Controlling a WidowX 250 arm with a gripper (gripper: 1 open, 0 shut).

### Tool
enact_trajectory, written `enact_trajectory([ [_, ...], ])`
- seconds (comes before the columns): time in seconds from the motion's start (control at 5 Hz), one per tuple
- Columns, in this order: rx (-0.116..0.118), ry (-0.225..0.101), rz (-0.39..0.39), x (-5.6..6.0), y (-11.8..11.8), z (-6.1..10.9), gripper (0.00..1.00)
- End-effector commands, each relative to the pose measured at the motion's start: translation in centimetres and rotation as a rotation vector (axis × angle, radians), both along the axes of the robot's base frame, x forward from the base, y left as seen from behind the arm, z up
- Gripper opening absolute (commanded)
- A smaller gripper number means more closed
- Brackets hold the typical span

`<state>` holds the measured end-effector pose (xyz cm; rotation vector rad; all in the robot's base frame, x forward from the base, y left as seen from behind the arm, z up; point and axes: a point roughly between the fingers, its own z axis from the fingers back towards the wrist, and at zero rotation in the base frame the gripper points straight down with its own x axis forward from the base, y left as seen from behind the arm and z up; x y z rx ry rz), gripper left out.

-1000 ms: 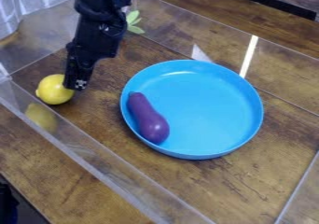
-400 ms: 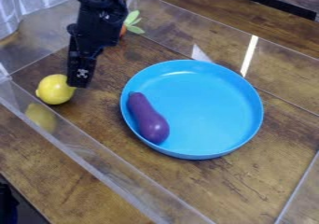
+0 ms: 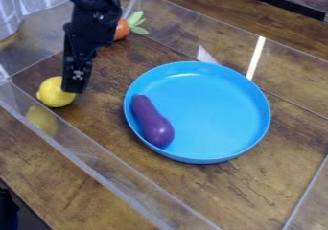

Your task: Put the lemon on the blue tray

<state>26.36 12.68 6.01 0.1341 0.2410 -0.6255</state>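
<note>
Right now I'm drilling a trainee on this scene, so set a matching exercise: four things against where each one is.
Things:
1 lemon
2 eggplant
3 carrot
4 gripper

Places:
A in the tray
B behind the arm
C on the table, left of the tray
D just above the lemon

Pairs: 1-C, 2-A, 3-B, 4-D

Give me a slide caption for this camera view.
Black gripper poised over small yellow lemon, round blue plastic tray holding purple eggplant.
</note>
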Motion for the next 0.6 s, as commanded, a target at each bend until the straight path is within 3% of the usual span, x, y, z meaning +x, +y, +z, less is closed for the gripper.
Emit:
enact_trajectory([
  [0.0,0.008,-0.019,0.026,0.0,1.0,-0.3,1.0],
  [0.4,0.0,0.001,0.058,-0.2,2.0,-2.6,1.0],
])
